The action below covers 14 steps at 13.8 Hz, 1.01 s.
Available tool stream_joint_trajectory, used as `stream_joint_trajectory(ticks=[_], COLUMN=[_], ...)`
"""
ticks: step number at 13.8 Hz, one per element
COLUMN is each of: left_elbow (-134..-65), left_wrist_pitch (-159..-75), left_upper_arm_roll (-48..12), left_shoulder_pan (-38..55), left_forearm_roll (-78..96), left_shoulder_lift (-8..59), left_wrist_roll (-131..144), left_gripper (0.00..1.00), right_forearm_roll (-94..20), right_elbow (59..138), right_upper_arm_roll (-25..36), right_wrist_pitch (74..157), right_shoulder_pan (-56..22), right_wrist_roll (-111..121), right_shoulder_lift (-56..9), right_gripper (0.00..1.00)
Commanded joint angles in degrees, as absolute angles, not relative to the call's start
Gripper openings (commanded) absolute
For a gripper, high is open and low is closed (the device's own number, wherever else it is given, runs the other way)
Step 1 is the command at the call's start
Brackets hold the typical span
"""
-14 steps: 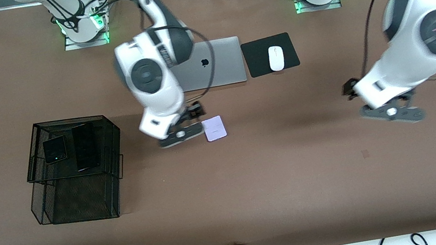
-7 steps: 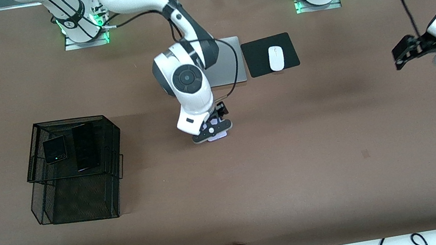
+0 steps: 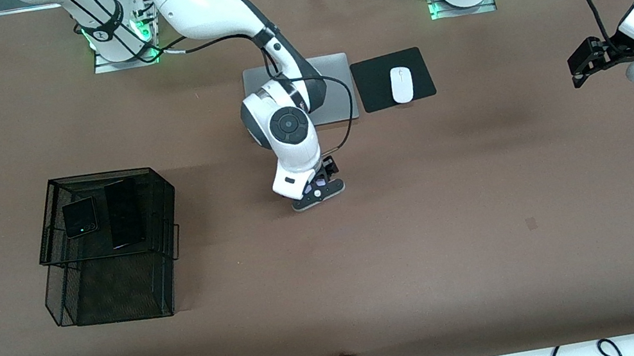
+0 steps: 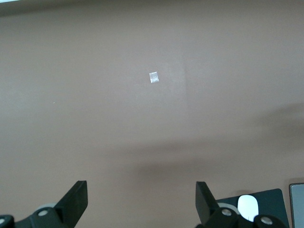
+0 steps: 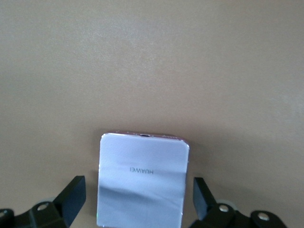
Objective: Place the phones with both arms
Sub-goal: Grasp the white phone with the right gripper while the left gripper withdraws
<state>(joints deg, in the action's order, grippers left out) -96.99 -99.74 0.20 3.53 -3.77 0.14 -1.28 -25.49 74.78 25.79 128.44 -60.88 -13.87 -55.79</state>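
Your right gripper (image 3: 318,193) has swung in and dropped over the lavender phone (image 5: 141,180) on the table, jaws wide either side, ready to close, while your left gripper (image 4: 141,202), also open, has pulled away and waits.

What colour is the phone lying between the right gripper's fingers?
Pale lavender-white phone, with a faint brand mark; the right wrist view shows it best.

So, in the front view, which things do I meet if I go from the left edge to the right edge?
Black mesh tray holding two black phones → right end effector over the lavender phone → mouse pad → white mouse → left end effector.
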Motion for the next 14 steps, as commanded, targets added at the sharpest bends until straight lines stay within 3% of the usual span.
stream_joint_trajectory(ticks=[1, 2, 3, 4, 5, 6, 9, 14], left_elbow=[-97.12, -96.95, -96.94, -96.94, -96.86, -96.86, -96.86, -96.77], left_wrist_pitch=[-98.97, -98.96, -98.79, -98.53, -98.26, -98.17, -98.09, -98.09], left_upper_arm_roll=[-0.26, -0.35, -0.35, -0.35, -0.26, -0.26, -0.26, -0.26], left_shoulder_pan=[3.78, 3.78, 3.78, 3.78, 3.69, 3.6, 3.69, 3.69], left_forearm_roll=[-2.81, -2.81, -2.81, -2.81, -2.81, -2.81, -2.72, -2.46], left_shoulder_lift=[-0.53, -0.53, -0.53, -0.53, -0.53, -0.53, -0.61, -0.53], left_wrist_roll=[-1.49, -1.58, -1.93, -1.85, -1.85, -1.93, -2.02, -1.93], left_gripper=[1.0, 1.0, 1.0, 1.0, 1.0, 1.0, 1.0, 1.0], right_forearm_roll=[-25.31, -25.31, -25.31, -25.31, -25.31, -25.31, -24.96, -25.14], right_elbow=[75.84, 75.94, 76.02, 76.11, 76.11, 75.94, 75.68, 75.41], right_upper_arm_roll=[24.79, 24.7, 24.7, 24.7, 24.78, 24.87, 26.27, 34.52], right_wrist_pitch=[131.65, 132.27, 132.36, 132.28, 132.28, 131.93, 126.94, 109.81], right_shoulder_pan=[-60.47, -60.38, -60.47, -60.47, -60.47, -60.38, -60.56, -60.29], right_wrist_roll=[-14.85, -14.85, -14.85, -14.85, -14.85, -14.59, -16.79, -18.63], right_shoulder_lift=[-56.25, -56.42, -56.69, -56.6, -56.34, -55.99, -52.58, -41.94], right_gripper=[1.0, 1.0, 0.77, 0.32, 0.07, 0.0, 0.0, 0.0])
